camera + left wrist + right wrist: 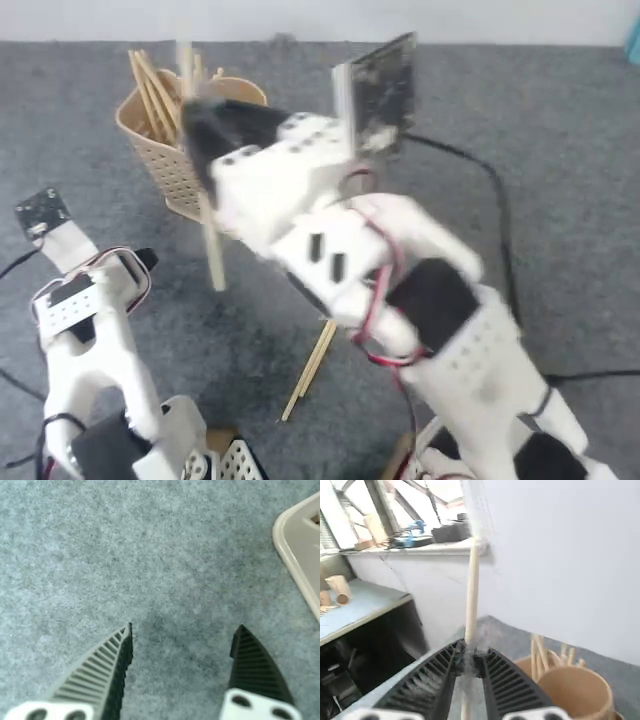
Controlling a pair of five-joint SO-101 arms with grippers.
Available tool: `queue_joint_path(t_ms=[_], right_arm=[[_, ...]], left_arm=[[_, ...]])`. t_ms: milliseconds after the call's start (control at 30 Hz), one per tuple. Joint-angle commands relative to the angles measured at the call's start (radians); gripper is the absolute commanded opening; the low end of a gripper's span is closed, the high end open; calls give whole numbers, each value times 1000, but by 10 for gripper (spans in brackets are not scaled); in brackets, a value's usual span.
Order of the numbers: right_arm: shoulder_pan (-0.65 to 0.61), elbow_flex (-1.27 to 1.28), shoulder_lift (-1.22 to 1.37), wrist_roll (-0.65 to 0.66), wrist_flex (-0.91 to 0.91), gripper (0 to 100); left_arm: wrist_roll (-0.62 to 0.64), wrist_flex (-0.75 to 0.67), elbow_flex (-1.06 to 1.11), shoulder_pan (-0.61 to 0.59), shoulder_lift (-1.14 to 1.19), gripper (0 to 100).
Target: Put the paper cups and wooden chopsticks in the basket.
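Observation:
A tan perforated basket stands at the back left with several wooden chopsticks and a paper cup inside. My right gripper hovers beside it, shut on one chopstick that it holds upright. In the right wrist view the gripper pinches that chopstick, with the paper cup and stored chopsticks below. Two more chopsticks lie on the carpet near the front. My left gripper stands open above bare carpet, close to the basket's rim.
Grey carpet covers the table. The left arm sits at the front left. A black cable curves across the carpet on the right, behind the right arm.

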Motion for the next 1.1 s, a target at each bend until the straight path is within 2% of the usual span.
queue_joint_path(t_ms=[0,167,333,500,767,1067], right_arm=[[-13,11,67,54,-188,8],[12,11,202,330,-493,8],[16,11,372,537,-828,8],[16,-3,512,585,-1075,8],[44,-181,680,585,-1090,8],[99,-89,751,582,-1089,28]], left_arm=[[8,5,-39,0,0,305],[8,5,-39,2,0,305],[8,5,-39,2,0,305],[8,5,-39,2,0,305],[6,5,-39,21,0,305],[6,5,-39,21,0,305]])
